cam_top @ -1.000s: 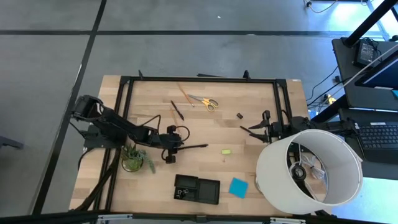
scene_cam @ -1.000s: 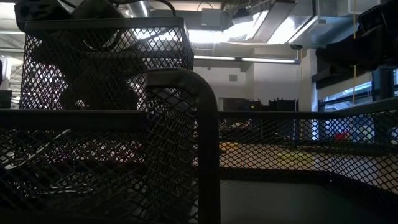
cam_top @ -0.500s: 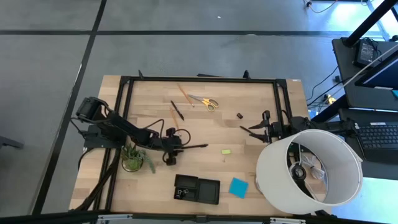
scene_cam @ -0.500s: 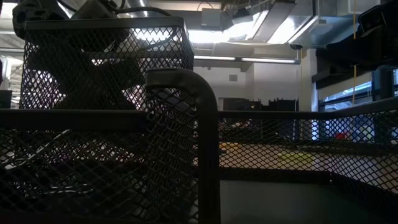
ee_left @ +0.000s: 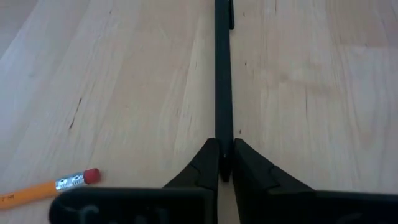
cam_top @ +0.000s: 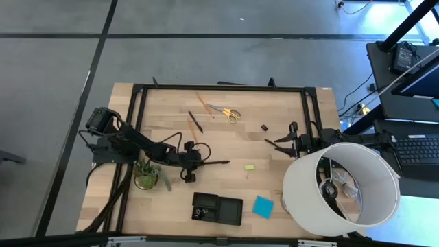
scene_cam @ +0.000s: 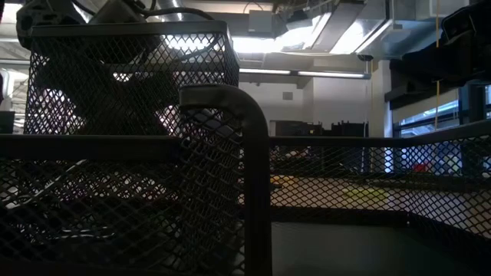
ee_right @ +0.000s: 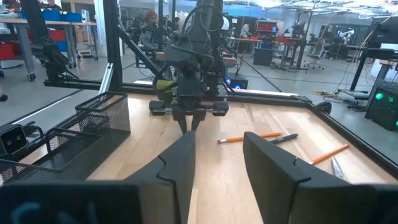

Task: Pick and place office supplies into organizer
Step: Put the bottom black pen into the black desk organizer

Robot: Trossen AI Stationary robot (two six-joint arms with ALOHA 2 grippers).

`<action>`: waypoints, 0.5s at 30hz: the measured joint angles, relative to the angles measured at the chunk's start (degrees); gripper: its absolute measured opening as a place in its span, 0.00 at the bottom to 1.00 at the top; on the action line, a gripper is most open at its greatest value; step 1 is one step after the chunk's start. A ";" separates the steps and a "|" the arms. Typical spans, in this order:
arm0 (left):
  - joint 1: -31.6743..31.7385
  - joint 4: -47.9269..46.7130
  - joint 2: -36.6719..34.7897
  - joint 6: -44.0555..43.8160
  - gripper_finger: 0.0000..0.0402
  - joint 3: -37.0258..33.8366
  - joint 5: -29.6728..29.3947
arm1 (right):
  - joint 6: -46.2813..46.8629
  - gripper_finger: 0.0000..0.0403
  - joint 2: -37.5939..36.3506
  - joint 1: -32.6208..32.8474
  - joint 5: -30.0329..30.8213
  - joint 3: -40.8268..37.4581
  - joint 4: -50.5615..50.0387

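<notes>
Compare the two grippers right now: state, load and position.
The left gripper is shut on a thin black pen, its fingers pinching one end; the right gripper is open and holds nothing. In the high view the left gripper is over the middle of the table, while the right gripper waits near the right side beside the white lampshade. Both are dark and two-fingered, and they point toward each other.

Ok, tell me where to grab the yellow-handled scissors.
Come straight down and pinch the scissors across the blades just ahead of the yellow loops: they lie flat. The open right gripper is free; the left gripper holds a black pen.
</notes>
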 joint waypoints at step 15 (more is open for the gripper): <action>0.07 2.07 0.20 0.05 0.04 -0.17 -2.39 | 5.41 0.34 0.27 0.00 0.02 0.00 0.46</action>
